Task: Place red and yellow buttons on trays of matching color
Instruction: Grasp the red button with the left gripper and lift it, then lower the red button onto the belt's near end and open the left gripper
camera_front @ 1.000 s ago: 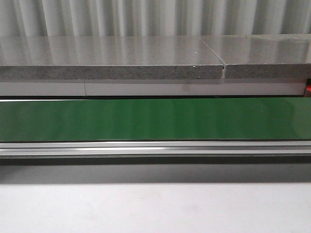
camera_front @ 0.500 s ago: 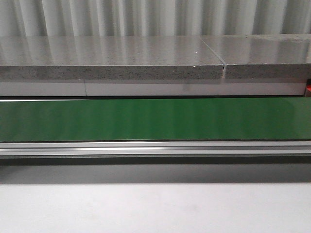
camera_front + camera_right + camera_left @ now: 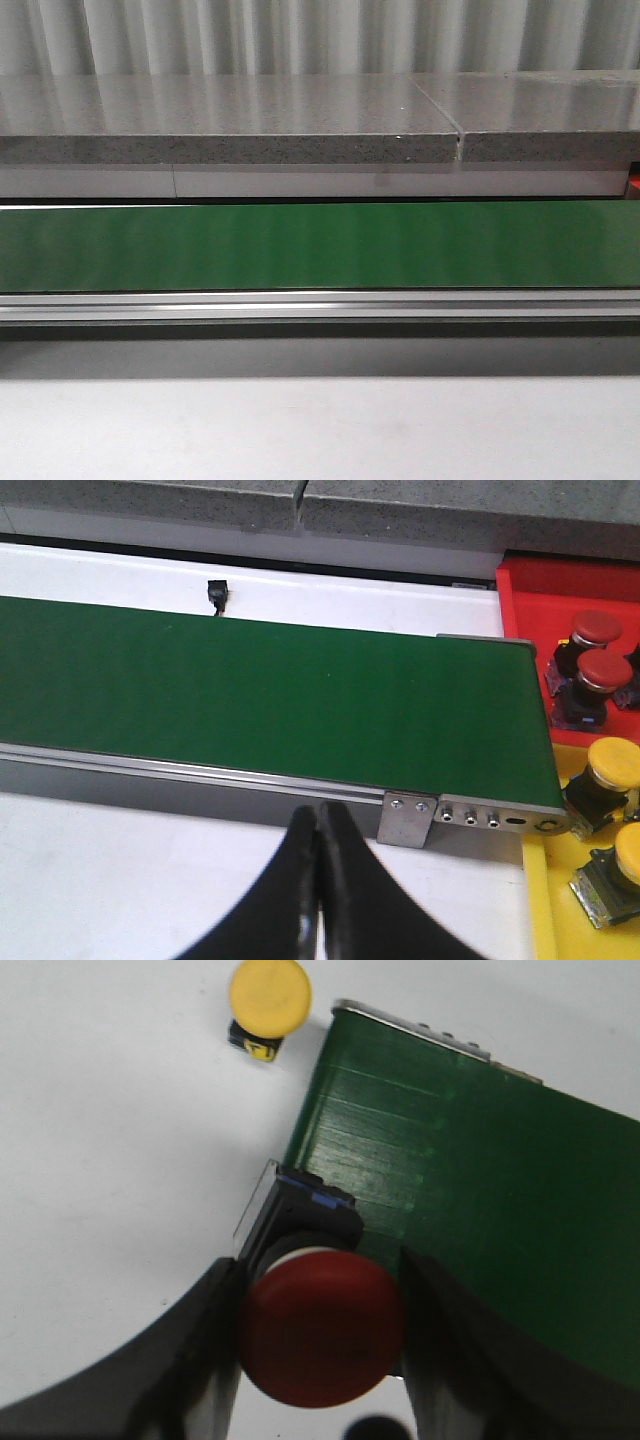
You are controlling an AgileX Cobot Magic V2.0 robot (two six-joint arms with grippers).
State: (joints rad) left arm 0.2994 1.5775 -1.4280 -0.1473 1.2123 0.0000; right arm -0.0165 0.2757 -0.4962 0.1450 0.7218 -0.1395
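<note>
In the left wrist view my left gripper [image 3: 320,1335] is shut on a red button [image 3: 322,1328] with a dark body, held over the end of the green belt [image 3: 480,1210]. A yellow button [image 3: 268,1000] stands apart on the white table beyond it. The right wrist view shows my right gripper [image 3: 319,825] shut and empty above the white table, in front of the belt [image 3: 250,700]. At the belt's end, a red tray [image 3: 530,600] holds two red buttons [image 3: 595,630] and a yellow tray [image 3: 545,900] holds two yellow buttons [image 3: 612,765]. No gripper or button appears in the front view.
The green conveyor belt [image 3: 320,245] spans the front view, with a metal rail [image 3: 320,303] before it and a grey stone ledge [image 3: 230,125] behind. A small black part [image 3: 216,593] sits on the white surface past the belt. A metal bracket [image 3: 407,818] caps the belt's end.
</note>
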